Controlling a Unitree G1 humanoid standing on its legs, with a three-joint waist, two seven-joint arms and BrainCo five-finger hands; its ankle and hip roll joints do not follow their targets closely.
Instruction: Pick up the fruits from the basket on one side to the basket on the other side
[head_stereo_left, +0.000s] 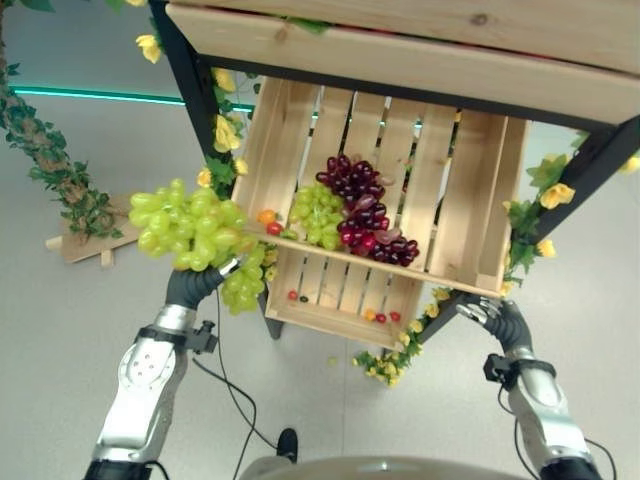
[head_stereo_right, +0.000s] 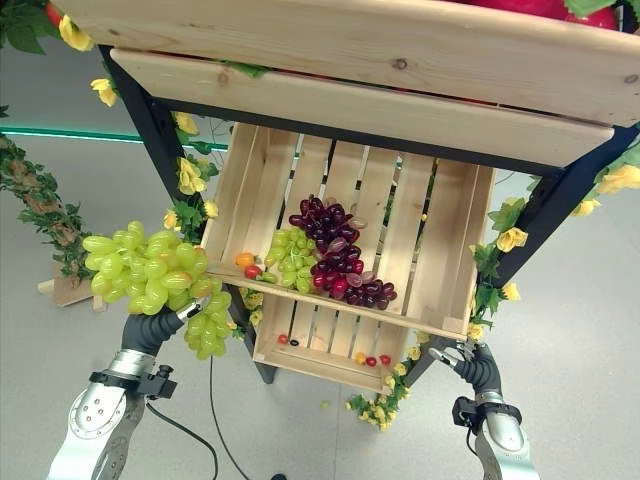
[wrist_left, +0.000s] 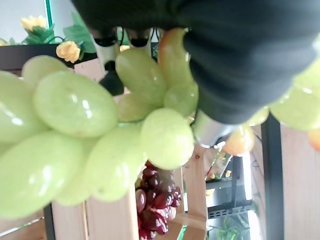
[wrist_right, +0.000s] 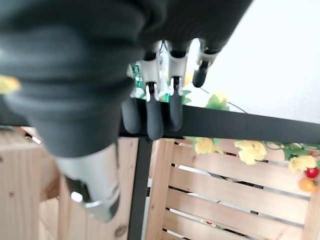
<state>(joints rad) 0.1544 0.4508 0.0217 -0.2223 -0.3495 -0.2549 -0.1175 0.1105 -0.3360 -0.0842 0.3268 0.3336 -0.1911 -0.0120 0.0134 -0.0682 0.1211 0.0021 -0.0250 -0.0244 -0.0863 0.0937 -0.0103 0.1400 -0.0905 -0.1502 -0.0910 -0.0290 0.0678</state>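
L hand (head_stereo_left: 197, 282) curled round green grape bunch (head_stereo_left: 190, 232), held clear of the crate (head_stereo_left: 470, 225), prob. for carrying across. R hand (head_stereo_left: 487, 312), fingers relaxed, empty, by the stand's leg. Further in: green grapes (head_stereo_left: 318, 214) & red grapes (head_stereo_left: 365, 210) in crate.

Pale green grape bunch (head_stereo_left: 190, 229) in my left hand (head_stereo_left: 193, 284); dark red-purple grape bunch (head_stereo_left: 362, 209) in pale wooden slatted crate (head_stereo_left: 460, 200).
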